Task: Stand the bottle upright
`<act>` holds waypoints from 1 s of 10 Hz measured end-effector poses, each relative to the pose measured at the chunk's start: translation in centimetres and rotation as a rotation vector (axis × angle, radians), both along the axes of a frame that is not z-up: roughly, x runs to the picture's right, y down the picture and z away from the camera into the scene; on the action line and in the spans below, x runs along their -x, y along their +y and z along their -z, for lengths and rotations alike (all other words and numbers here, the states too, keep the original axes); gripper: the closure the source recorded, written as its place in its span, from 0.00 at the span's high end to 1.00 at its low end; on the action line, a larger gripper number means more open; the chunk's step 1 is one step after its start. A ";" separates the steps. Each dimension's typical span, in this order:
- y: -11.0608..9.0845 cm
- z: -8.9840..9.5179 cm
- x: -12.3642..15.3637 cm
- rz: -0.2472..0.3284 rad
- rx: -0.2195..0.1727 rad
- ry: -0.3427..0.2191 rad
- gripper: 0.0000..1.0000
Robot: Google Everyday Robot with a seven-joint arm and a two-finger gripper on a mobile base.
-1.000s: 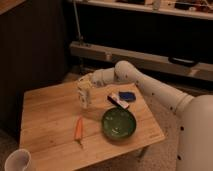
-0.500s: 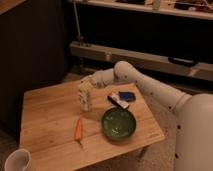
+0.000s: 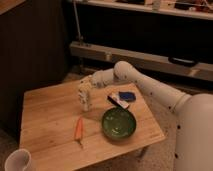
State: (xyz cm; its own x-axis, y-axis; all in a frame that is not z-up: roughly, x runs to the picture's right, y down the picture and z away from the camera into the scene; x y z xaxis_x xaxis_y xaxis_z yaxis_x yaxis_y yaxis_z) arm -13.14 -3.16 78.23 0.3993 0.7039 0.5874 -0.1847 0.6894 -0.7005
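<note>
Bottle stood upright on table, long axis vert., just beyond carrot. Gripper sat at bottle's top end; grip state could not be told. Bowl to near right.

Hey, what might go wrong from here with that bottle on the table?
The bottle looks about upright, with the gripper right at its top. A careless pull away might tip it over. If it falls, it may roll toward the carrot or the green bowl close by.
</note>
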 end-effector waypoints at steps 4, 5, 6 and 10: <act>0.0 0.0 0.0 0.000 0.000 0.000 0.64; 0.0 0.0 0.0 0.000 0.000 0.000 0.65; 0.0 0.0 0.0 0.000 0.001 0.000 0.65; 0.1 0.0 0.1 0.001 0.002 0.000 0.65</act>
